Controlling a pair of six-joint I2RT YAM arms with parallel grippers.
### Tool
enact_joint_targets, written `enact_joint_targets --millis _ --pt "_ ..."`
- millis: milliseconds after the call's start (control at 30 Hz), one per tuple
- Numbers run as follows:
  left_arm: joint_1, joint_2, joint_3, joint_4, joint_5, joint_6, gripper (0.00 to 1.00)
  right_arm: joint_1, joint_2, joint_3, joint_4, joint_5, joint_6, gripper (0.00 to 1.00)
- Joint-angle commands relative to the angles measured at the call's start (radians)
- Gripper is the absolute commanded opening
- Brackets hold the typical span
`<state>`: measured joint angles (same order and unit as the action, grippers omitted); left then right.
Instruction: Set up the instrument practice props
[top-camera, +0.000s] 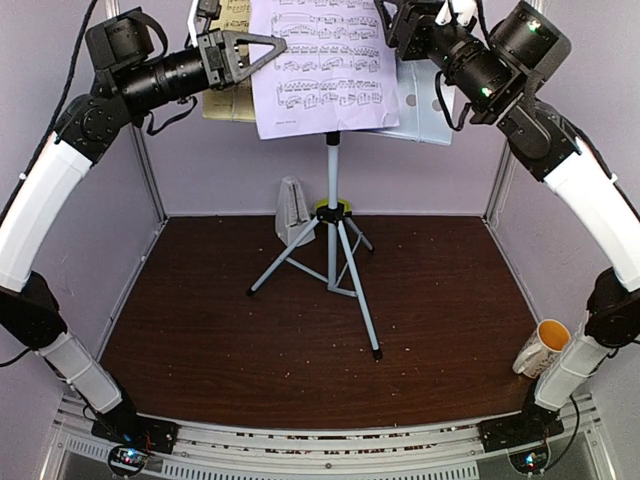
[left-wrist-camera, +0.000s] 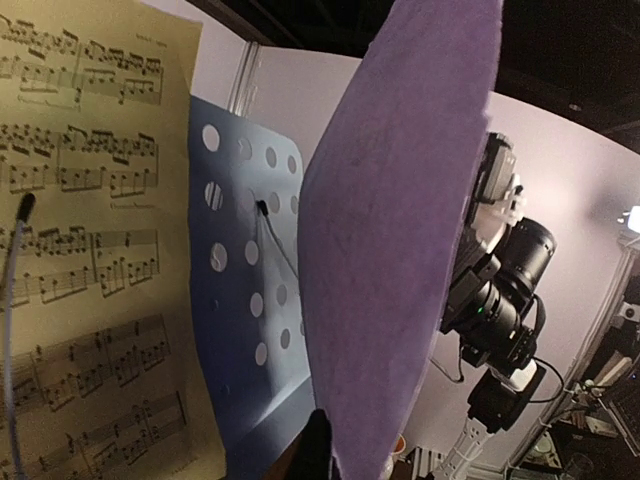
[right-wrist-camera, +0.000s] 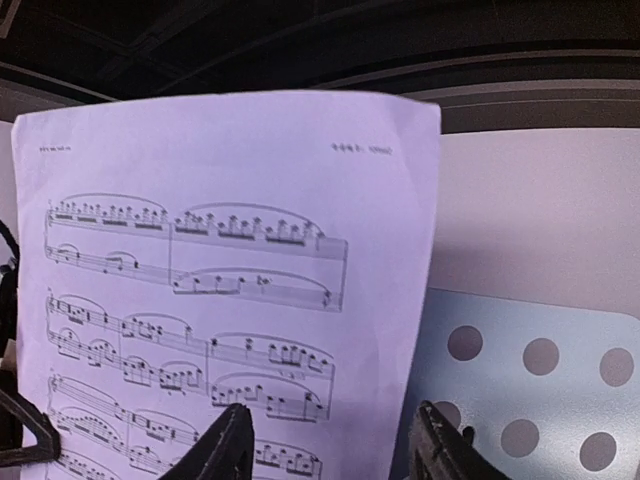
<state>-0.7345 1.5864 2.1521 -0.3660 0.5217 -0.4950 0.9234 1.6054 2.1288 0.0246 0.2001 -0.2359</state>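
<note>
The white perforated music stand (top-camera: 428, 105) stands on its grey tripod (top-camera: 333, 255) at the back middle. The lilac sheet (top-camera: 320, 65) hangs in front of the stand's desk. My left gripper (top-camera: 278, 43) is shut on its left edge. In the left wrist view the sheet (left-wrist-camera: 400, 230) is edge-on with one finger (left-wrist-camera: 318, 440) against it. The yellow sheet (top-camera: 230, 70) rests on the desk's left part and shows large in the left wrist view (left-wrist-camera: 90, 250). My right gripper (top-camera: 393, 28) is open at the sheet's upper right, and its fingers (right-wrist-camera: 228, 445) straddle the sheet's right edge (right-wrist-camera: 380, 300). The white metronome (top-camera: 292, 212) stands left of the tripod.
A white mug with an orange inside (top-camera: 541, 348) lies by the right arm's base at the front right. A small green thing (top-camera: 332, 209) sits behind the tripod hub. Frame posts stand at the back corners. The brown table (top-camera: 200, 340) spreads in front of the tripod.
</note>
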Motion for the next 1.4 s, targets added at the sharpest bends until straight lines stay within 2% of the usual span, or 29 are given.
enact_joint_targets --millis 0,233,433,600,900,1033,1200,1367 --pt "0.056 0.024 0.084 -0.016 -0.053 0.011 0.0 -0.041 0.054 0.071 -0.025 0.004 0.009 0.55" --pt "0.093 0.082 0.141 -0.031 -0.048 -0.043 0.0 -0.055 0.017 0.033 -0.031 0.032 0.012 0.55" --pt "0.096 0.099 0.146 -0.027 -0.059 -0.068 0.0 -0.057 -0.113 -0.16 -0.002 0.127 0.093 0.52" --pt "0.097 0.111 0.154 -0.027 -0.074 -0.086 0.0 -0.057 -0.174 -0.238 -0.073 0.184 0.18 0.52" --pt "0.098 0.121 0.152 -0.011 -0.076 -0.097 0.0 -0.064 -0.198 -0.268 -0.153 0.126 0.324 0.51" --pt "0.098 0.121 0.15 -0.003 -0.065 -0.095 0.0 -0.066 -0.174 -0.243 -0.171 0.118 0.34 0.47" --pt "0.097 0.121 0.148 -0.004 -0.066 -0.095 0.0 -0.07 -0.124 -0.2 -0.186 0.11 0.347 0.37" --pt "0.098 0.119 0.149 -0.007 -0.074 -0.093 0.0 -0.071 -0.113 -0.195 -0.174 0.115 0.34 0.21"
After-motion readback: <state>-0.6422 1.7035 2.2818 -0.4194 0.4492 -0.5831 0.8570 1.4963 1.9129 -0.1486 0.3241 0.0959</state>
